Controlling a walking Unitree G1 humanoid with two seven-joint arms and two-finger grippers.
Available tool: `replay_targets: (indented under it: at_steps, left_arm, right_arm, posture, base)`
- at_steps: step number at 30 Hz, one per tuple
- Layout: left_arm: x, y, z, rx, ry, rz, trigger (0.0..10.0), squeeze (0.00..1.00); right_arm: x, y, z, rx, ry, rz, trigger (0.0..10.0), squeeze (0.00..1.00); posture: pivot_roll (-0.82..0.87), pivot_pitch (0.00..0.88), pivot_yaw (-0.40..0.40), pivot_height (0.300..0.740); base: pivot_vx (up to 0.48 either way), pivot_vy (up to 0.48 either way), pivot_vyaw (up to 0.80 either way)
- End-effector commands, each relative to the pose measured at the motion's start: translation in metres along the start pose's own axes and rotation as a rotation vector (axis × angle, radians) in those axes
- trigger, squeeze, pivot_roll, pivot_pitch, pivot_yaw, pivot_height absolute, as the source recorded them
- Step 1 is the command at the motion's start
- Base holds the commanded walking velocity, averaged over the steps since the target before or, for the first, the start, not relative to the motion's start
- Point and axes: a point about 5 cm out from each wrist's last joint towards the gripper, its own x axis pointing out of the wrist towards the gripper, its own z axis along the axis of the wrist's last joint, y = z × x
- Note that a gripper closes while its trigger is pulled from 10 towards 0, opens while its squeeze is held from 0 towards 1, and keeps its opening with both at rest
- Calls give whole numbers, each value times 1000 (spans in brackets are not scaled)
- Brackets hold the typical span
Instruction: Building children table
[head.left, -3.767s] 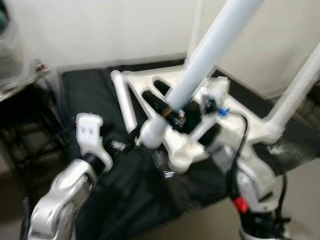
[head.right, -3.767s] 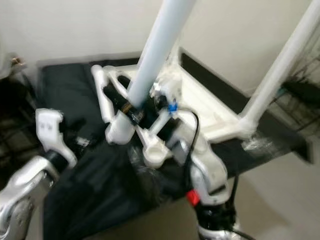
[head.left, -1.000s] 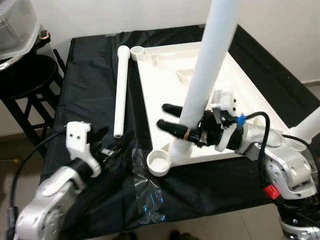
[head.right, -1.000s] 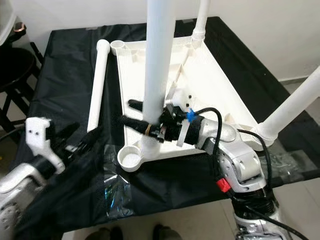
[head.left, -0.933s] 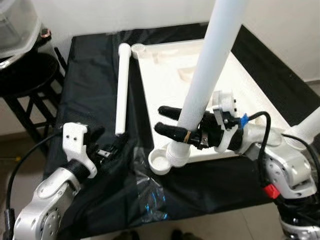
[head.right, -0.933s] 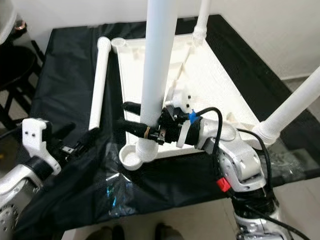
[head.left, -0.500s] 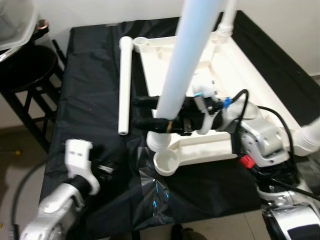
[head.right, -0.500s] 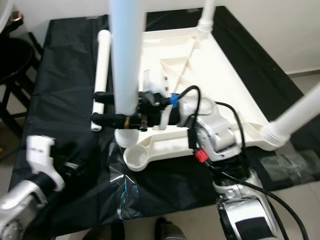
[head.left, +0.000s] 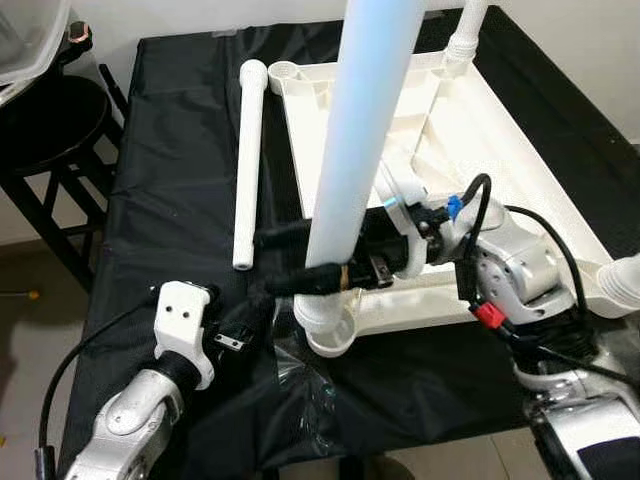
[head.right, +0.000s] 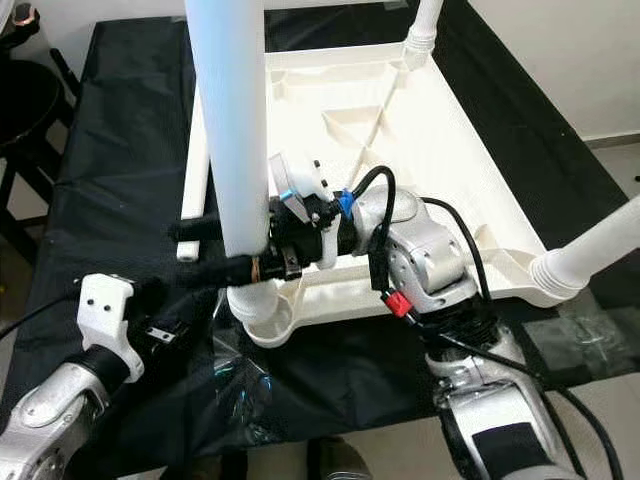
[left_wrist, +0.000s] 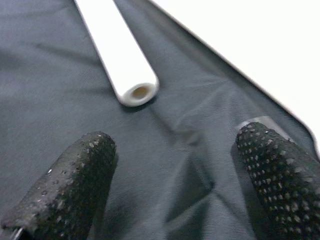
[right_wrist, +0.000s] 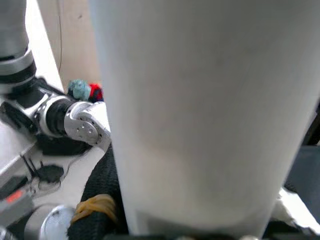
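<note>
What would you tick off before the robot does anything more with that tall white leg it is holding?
1. Right tool gripping the upright leg: ok, fingers either side.
2. Leg foot over the near corner socket of the upturned tabletop: ok.
3. Leg fully seated in the socket: cannot tell.
4. Leg vertical: not ok, it leans slightly.
5. Left tool free: ok, open above the black cloth.
6. Spare leg ready: ok, lying on the cloth beside the tabletop.
</note>
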Motion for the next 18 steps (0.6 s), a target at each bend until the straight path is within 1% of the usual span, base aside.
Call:
replay_targets:
  at_steps: [1,2,3,4,5,7,8,12,18]
  left_arm:
    - [-2,-2,-5,54,11,-5,10000,0]
    - [-2,-2,-5,54,11,-5,10000,0]
    - [-1,-3,-5,79,6,-1,10000,0]
    - [-1,-3,-5,79,6,-1,10000,0]
    - [0,-5,-4,100,-1,1,10000,0]
    - [0,-5,-4,100,-1,1,10000,0]
    - [0,-7,-4,133,-8,7,10000,0]
    - [-1,-8,-3,152,-18,6,10000,0]
    - [-3,-9,-2,160,-30,9,10000,0]
  right_arm:
    - [6,4,5,-18,22,91,10000,0]
    - [6,4,5,-18,22,91,10000,0]
    - [7,5,7,-15,42,143,10000,0]
    - [7,5,7,-15,42,143,10000,0]
    - [8,5,7,-12,61,189,10000,0]
    - [8,5,7,-12,61,189,10000,0]
    - [8,1,6,-19,103,227,10000,0]
    - [9,-3,6,-24,117,223,10000,0]
    - [9,-4,6,26,121,277,10000,0]
  posture:
    - [2,301,-45,740]
    - [2,301,-45,740]
    - [0,302,-46,740]
    - [0,302,-46,740]
    - [-4,302,-50,740]
    - [-4,302,-50,740]
    - [-5,305,-55,740]
    - [-12,322,-49,740]
    - [-16,335,-47,740]
  base:
    - [0,0,0]
    - [0,0,0]
    - [0,0,0]
    - [0,0,0]
    - [0,0,0]
    - [0,0,0]
    - [0,0,0]
    - [0,0,0]
    - [0,0,0]
